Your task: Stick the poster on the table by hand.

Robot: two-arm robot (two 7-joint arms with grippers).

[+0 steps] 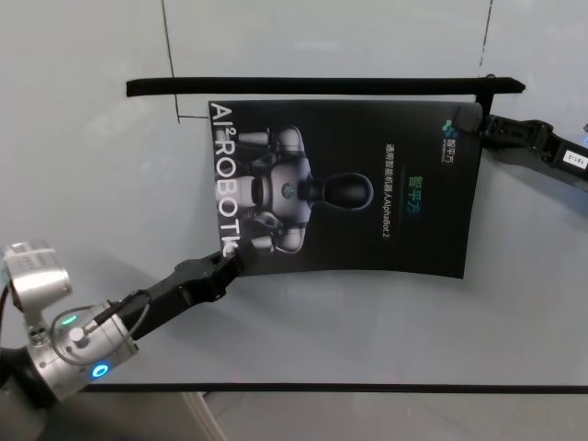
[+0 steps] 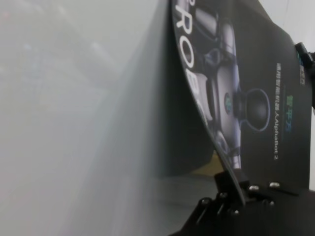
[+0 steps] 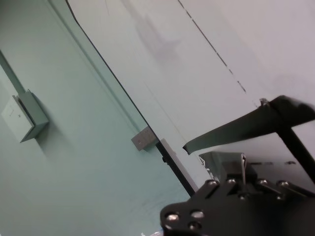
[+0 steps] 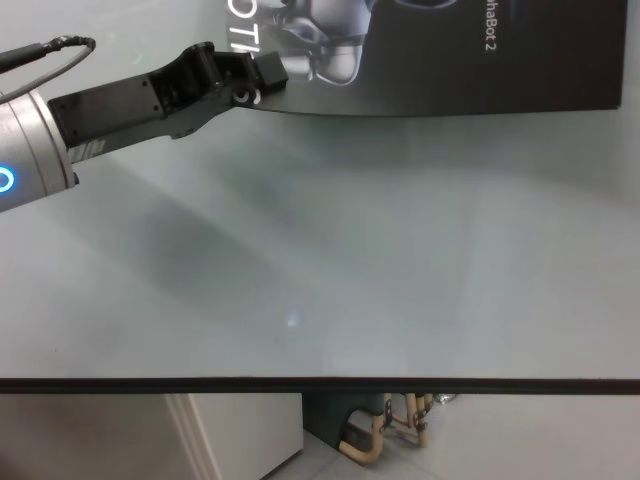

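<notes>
The left arm (image 1: 175, 292), at the lower left of the head view, was built as a black angular link joined to a silver cylinder. A blue ring and a green indicator were lit on the cylinder, and a thin black cable was looped above it. The right arm (image 1: 537, 142), at the upper right, was finished in black and marked with a small white label. Rows of silver screw heads were seen on both wrist-view gripper bodies.
</notes>
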